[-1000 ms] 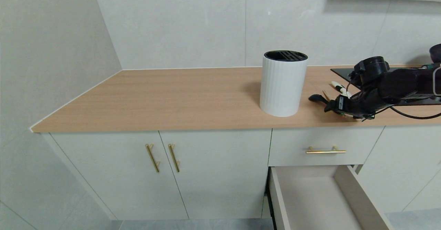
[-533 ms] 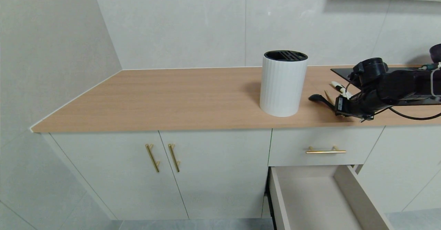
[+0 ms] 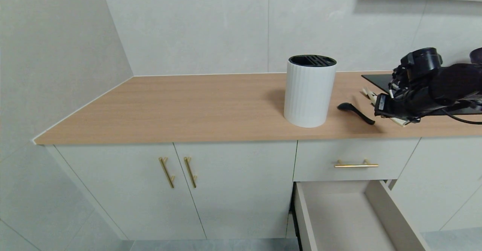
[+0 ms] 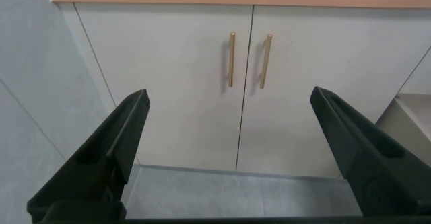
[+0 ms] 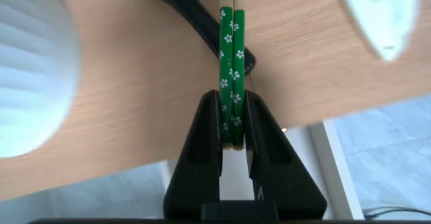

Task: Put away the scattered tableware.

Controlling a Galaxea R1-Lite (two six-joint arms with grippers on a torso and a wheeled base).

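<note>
Nearest to us, low on the right, an open drawer [image 3: 339, 217] is standing pulled out under the bench [image 3: 188, 108]. We are holding our left claw [image 4: 229, 150] down in front of the cabinet doors [image 4: 303, 109]. Its fingers are spread wide with nothing between them, and the two gold handles [image 4: 231, 59] are showing in the gap.

On the right part of the bench, near its front edge, we are gripping a pair of chopsticks [image 5: 229, 62] in our right claw [image 5: 233, 109]. The fingers are closing on the green flowered ends, and the pale shafts are pointing away from the claw. The chopsticks are crossing over the handle of a black spoon [image 3: 354, 111] that is lying on the bench; we cannot tell whether they are touching it.

Just left of that spoon, a white ribbed holder [image 3: 309, 93] with a black slotted top is standing upright. A white knife [image 5: 377, 9] is lying to the right of the chopsticks. Farther back on the right, a black cooktop [image 3: 376, 79] is sitting flat by the tiled wall.
</note>
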